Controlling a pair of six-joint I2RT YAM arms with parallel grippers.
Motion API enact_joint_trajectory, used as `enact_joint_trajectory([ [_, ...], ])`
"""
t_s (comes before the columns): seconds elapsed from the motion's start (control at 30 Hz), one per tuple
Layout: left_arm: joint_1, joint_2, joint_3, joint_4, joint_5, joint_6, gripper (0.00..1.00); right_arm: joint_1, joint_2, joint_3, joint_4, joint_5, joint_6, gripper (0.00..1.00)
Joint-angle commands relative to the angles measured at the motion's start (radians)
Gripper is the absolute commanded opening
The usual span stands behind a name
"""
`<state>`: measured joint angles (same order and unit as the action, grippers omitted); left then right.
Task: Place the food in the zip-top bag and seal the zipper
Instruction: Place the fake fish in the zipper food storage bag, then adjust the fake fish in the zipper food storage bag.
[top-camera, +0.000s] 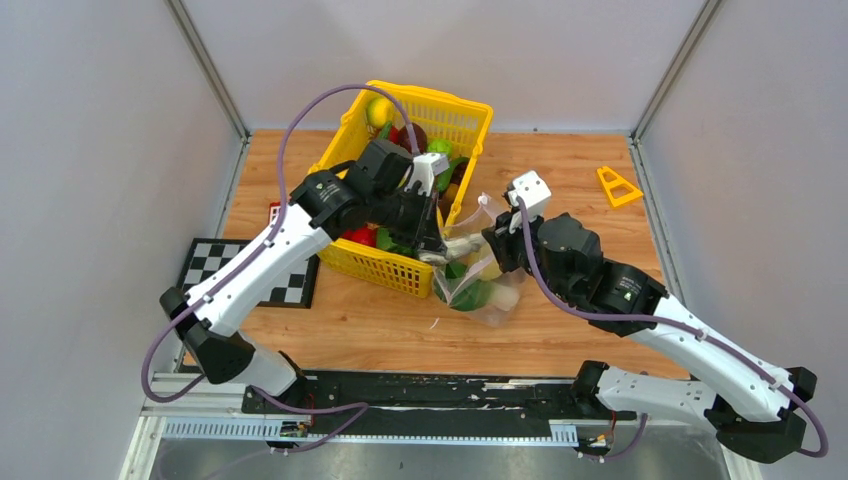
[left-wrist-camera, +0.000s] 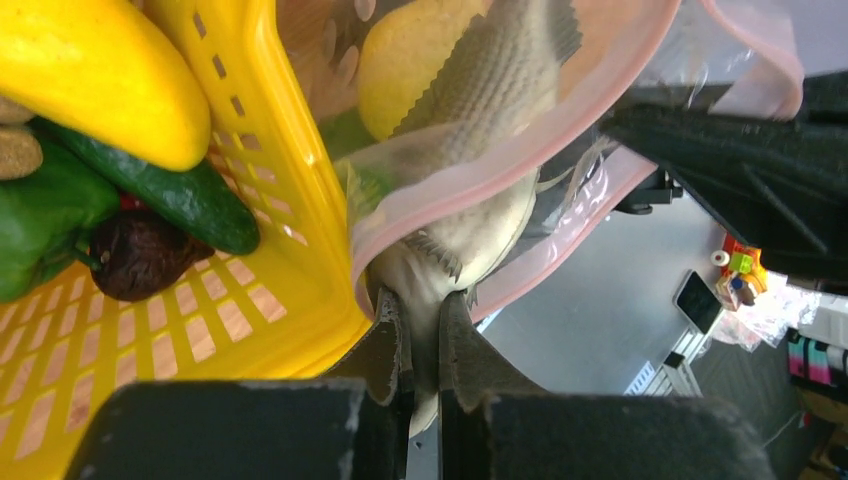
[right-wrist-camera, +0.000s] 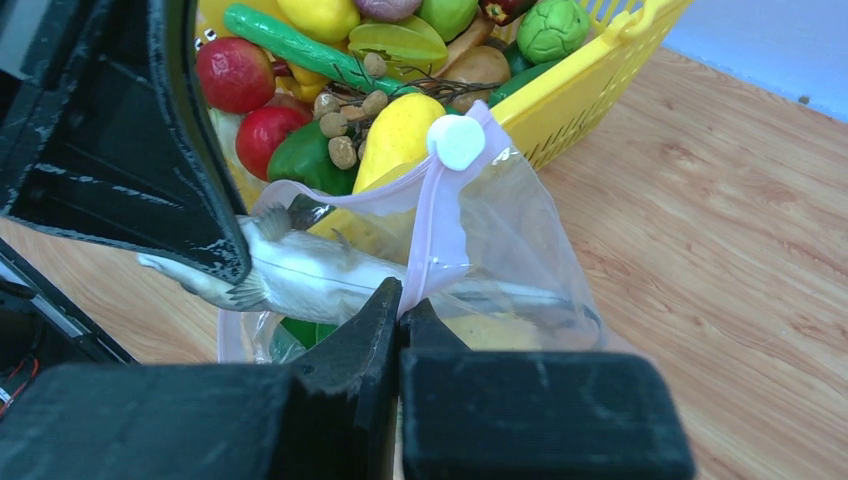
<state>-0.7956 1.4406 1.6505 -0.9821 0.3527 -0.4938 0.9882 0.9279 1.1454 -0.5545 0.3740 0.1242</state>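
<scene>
The clear zip-top bag lies open beside the yellow basket, with green and yellow toy food inside. My left gripper is shut on the tail of a grey-white toy fish, whose head end is inside the bag mouth. In the left wrist view my gripper pinches the tail, and the pink zipper loops around the fish. My right gripper is shut on the pink zipper strip and holds the mouth up. The fish crosses the opening. A white slider sits on the strip.
The yellow lattice basket stands at the back, still holding several toy fruits and vegetables. A checkerboard card lies at the left. A small yellow triangle lies at the back right on the wooden table.
</scene>
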Motion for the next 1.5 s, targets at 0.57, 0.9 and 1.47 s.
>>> enact_joint_trajectory([
  [0.57, -0.022, -0.004, 0.014, 0.149, 0.008, 0.106, 0.79, 0.008, -0.02, -0.044, 0.104, 0.109, 0.048, 0.0],
  [0.9, -0.022, -0.111, -0.106, 0.155, -0.007, 0.207, 0.72, -0.008, -0.002, -0.031, 0.109, 0.057, 0.097, 0.0],
  [1.47, -0.277, -0.25, -0.254, 0.31, -0.287, 0.334, 0.59, -0.052, 0.063, 0.016, 0.075, -0.037, 0.139, 0.0],
])
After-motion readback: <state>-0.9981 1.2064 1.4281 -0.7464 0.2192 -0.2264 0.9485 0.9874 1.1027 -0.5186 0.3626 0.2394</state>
